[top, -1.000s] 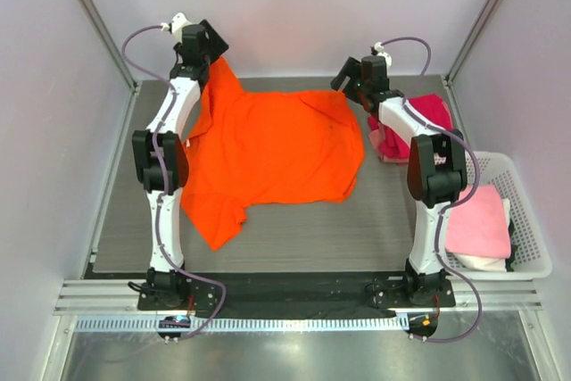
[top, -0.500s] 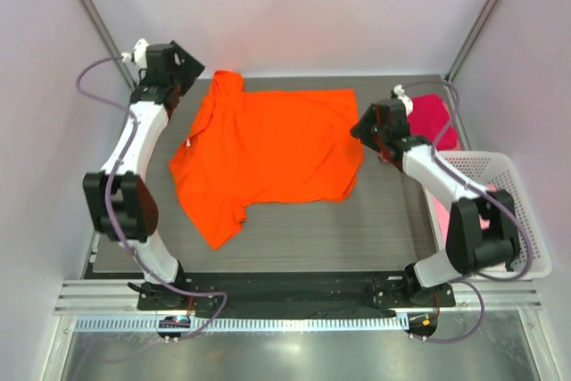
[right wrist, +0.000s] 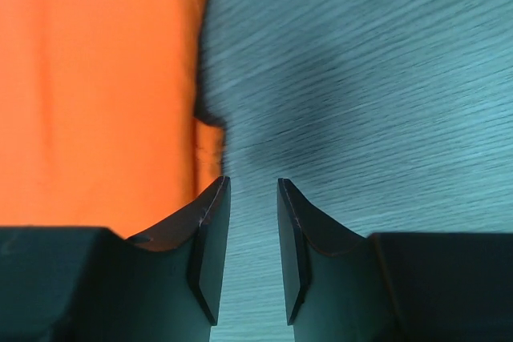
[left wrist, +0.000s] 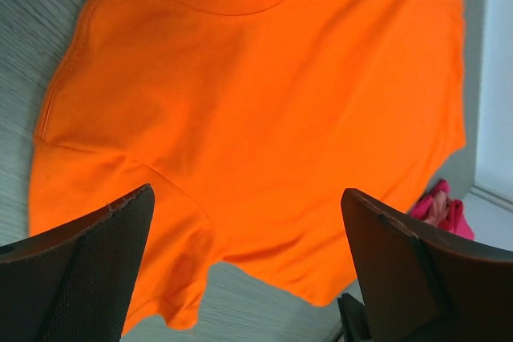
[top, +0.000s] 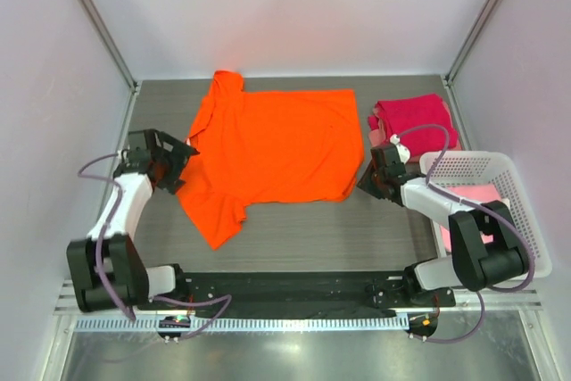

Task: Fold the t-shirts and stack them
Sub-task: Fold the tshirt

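The bright orange t-shirt [top: 268, 144] lies spread flat on the table, collar to the left and one sleeve pointing toward the near edge. My left gripper [top: 181, 167] hovers at its left side, jaws wide open and empty; in the left wrist view the orange t-shirt [left wrist: 256, 102] fills the space beyond the left gripper [left wrist: 247, 194]. My right gripper [top: 364, 183] sits low by the shirt's near right corner. In the right wrist view the right gripper [right wrist: 251, 183] shows a narrow gap over bare table, with the orange hem [right wrist: 96, 86] just to its left. A folded magenta-red t-shirt [top: 412, 118] rests at the back right.
A white lattice basket [top: 526, 220] stands at the right edge holding a pale pink t-shirt [top: 482, 194], partly covered by the right arm. The enclosure walls close in the back and both sides. Grey tabletop [top: 312, 229] shows between the shirt and the arm bases.
Both arms drew back from the far side toward the near edge. The left gripper opened wider; the shirt settled flat. The right jaws narrowed.
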